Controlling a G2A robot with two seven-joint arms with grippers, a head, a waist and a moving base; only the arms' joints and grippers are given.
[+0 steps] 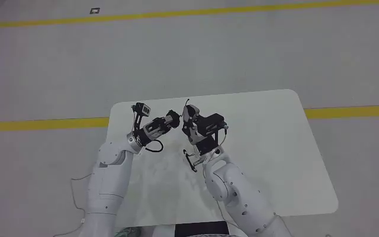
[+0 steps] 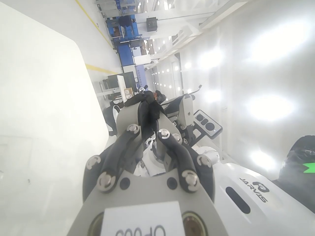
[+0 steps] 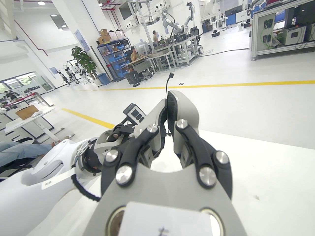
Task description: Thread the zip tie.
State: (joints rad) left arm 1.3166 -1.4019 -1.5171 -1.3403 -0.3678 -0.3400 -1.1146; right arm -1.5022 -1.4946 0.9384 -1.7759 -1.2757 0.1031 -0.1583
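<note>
The zip tie (image 3: 168,85) is up off the table (image 3: 246,160), pinched in the right gripper (image 3: 168,104). In the right wrist view I get it best: a thin black strap stands straight up out of the closed pads, with its small square head at the top end. The left wrist view catches the same strap from the other side, where the zip tie (image 2: 198,88) curves up above the right gripper (image 2: 186,99). From the top view the zip tie (image 1: 187,102) is just a short dark sliver sticking out past the fingertips towards the far edge of the table (image 1: 266,148).

Both arms are raised over the far left part of the table. The left forearm comes in from the left side and the right forearm from the near edge. The two grippers face each other with their tips very close together. In the top view the left gripper (image 1: 172,118) sits just beside the right gripper (image 1: 189,112), with a narrow gap between them.

The right gripper's fingers are pressed together on the strap, gripping it a little below the head. In the left wrist view the left gripper (image 2: 147,104) has its black pads drawn tight against each other. I cannot tell from any view whether a part of the tie lies between them.
</note>
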